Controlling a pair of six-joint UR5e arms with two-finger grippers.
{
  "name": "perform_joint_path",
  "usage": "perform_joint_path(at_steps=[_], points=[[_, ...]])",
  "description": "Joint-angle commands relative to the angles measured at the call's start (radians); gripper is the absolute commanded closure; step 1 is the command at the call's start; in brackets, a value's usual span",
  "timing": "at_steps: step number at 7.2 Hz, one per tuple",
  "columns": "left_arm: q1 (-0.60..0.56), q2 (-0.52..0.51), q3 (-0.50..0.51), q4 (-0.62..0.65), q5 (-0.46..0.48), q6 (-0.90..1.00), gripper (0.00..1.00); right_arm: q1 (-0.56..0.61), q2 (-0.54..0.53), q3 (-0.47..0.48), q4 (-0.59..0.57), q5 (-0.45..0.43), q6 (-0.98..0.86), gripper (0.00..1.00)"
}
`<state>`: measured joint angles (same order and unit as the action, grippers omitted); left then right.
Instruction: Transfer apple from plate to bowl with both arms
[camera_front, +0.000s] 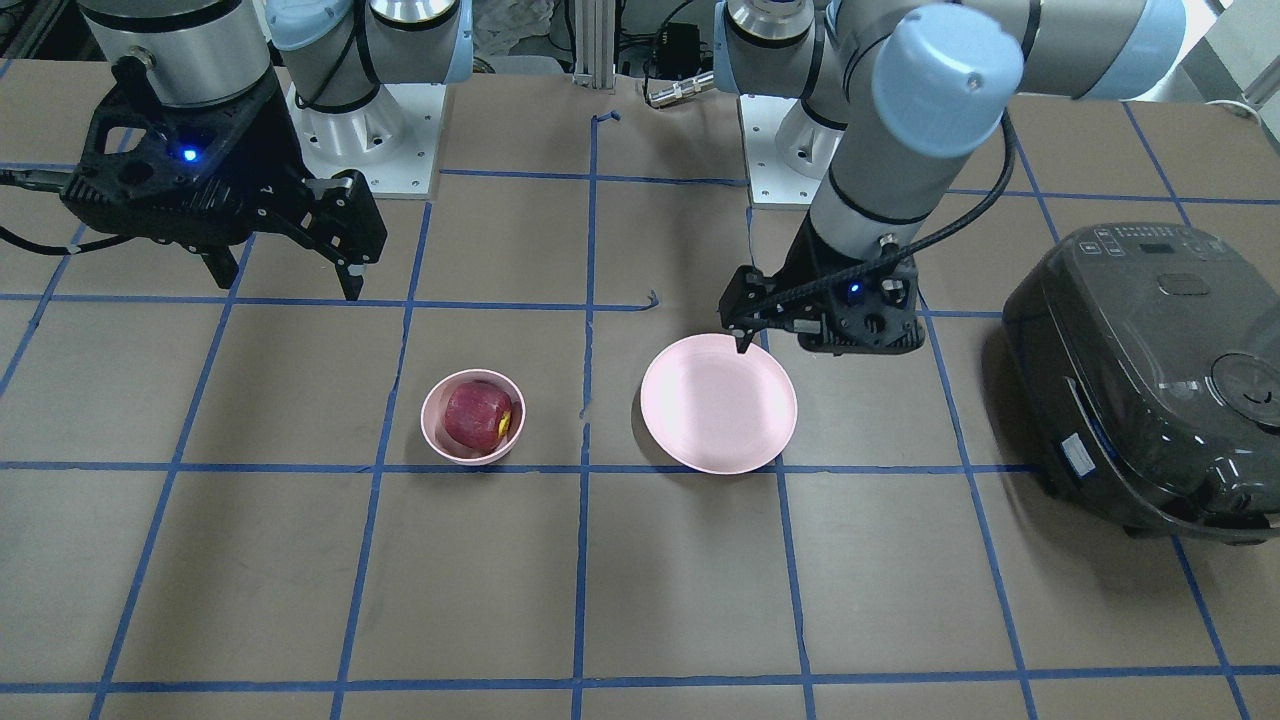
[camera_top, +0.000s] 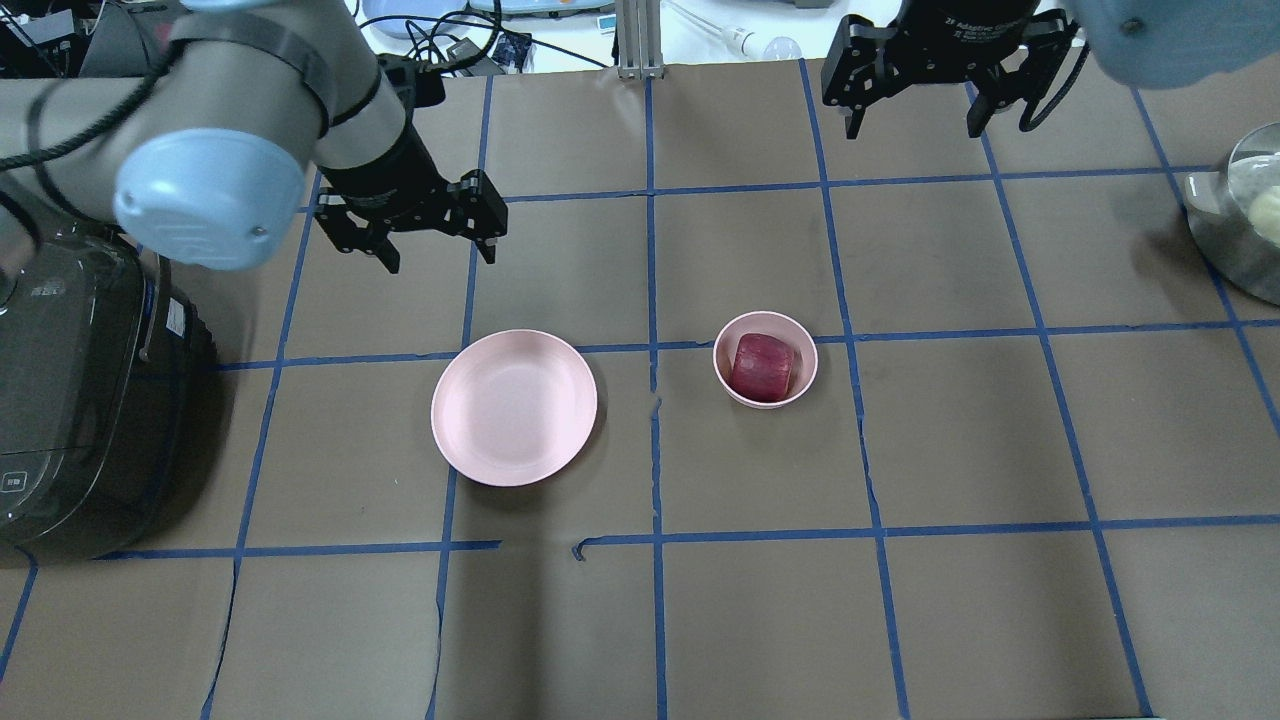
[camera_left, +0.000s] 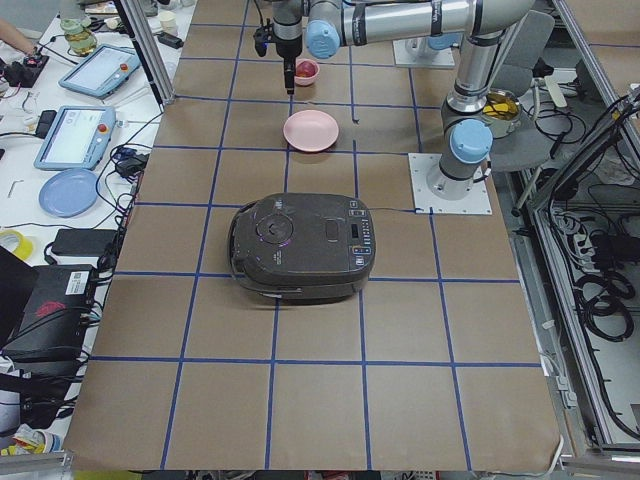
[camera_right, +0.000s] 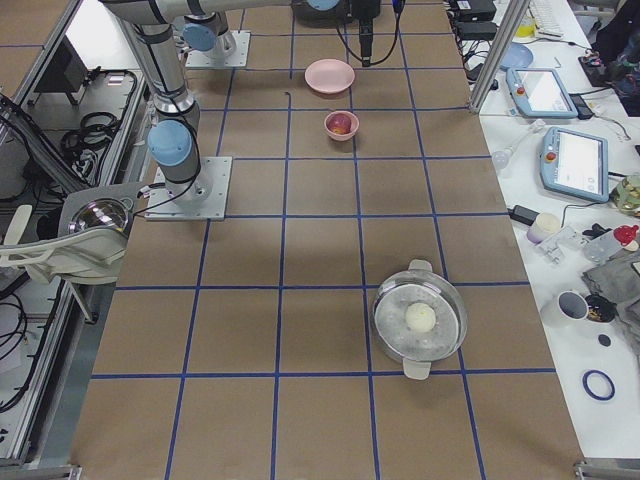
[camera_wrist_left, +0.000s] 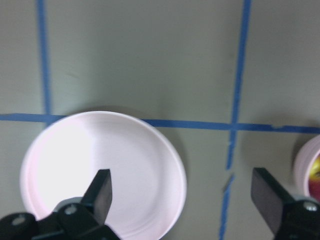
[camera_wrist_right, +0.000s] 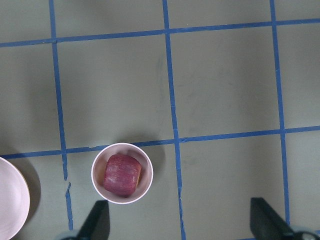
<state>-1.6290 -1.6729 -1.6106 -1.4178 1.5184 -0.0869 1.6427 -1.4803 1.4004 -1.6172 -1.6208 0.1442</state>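
The dark red apple (camera_front: 478, 416) lies inside the small pink bowl (camera_front: 432, 425); both also show in the overhead view, apple (camera_top: 762, 367) and bowl (camera_top: 766, 320). The flat pink plate (camera_front: 718, 403) is bare, beside the bowl, also in the overhead view (camera_top: 514, 408). My left gripper (camera_top: 440, 262) is open and empty, above the table just behind the plate's far-left rim; its wrist view looks down on the plate (camera_wrist_left: 75, 165). My right gripper (camera_top: 912, 128) is open and empty, raised high and well away from the bowl; its wrist view shows the apple (camera_wrist_right: 121, 174).
A black rice cooker (camera_top: 70, 400) stands at the table's left end, close to my left arm. A metal pot (camera_top: 1240, 220) with a pale round item stands at the right end. Blue tape lines grid the brown table.
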Motion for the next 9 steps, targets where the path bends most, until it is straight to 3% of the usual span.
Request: perform_joint_path(at_steps=[1, 9], points=[[0.008, 0.054, 0.041, -0.093, 0.092, 0.016, 0.0, -0.001, 0.0, 0.002, 0.0, -0.001, 0.0, 0.0], [0.026, 0.07, 0.077, -0.087, 0.062, 0.019, 0.0, -0.001, 0.003, 0.006, -0.001, -0.001, 0.0, 0.0]])
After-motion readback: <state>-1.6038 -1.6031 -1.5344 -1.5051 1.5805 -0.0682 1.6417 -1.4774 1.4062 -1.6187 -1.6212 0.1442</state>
